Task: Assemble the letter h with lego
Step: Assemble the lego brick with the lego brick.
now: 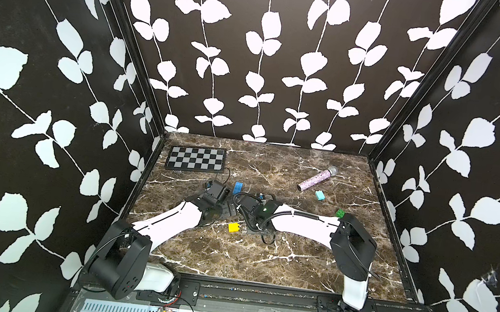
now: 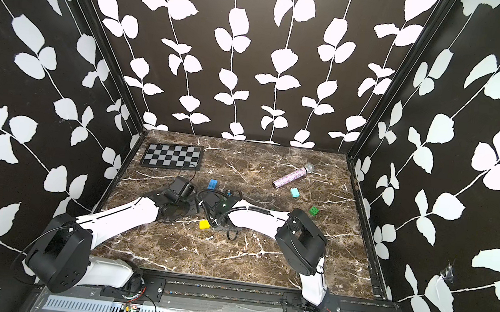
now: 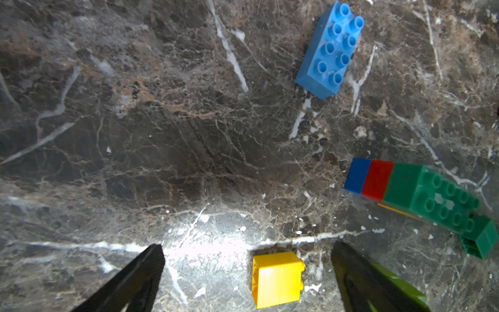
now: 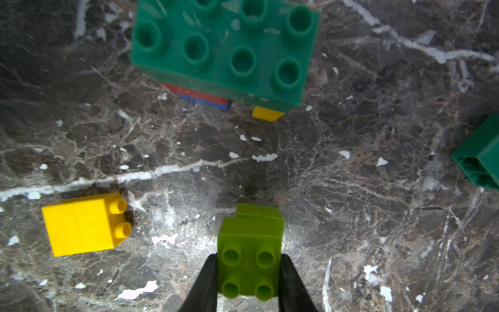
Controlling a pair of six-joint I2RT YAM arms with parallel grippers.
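My right gripper (image 4: 249, 256) is shut on a lime brick (image 4: 251, 243), studs facing the camera, just above the marble. Ahead of it stands a stack topped by a long dark green brick (image 4: 224, 51) over red, blue and yellow layers; the stack (image 3: 426, 194) also shows in the left wrist view. My left gripper (image 3: 247, 251) is open, and a yellow brick (image 3: 276, 279) lies on its side between the fingers, touching neither. A blue brick (image 3: 330, 51) lies further off. A small dark green brick (image 4: 480, 156) lies on its side beside the stack.
In both top views the two arms meet mid-table and hide their grippers. A light blue brick (image 1: 320, 196) and a green brick (image 1: 340, 213) lie to the right. The glittery microphone (image 1: 317, 179) sits behind them. The chequered board (image 1: 196, 159) is at the back left.
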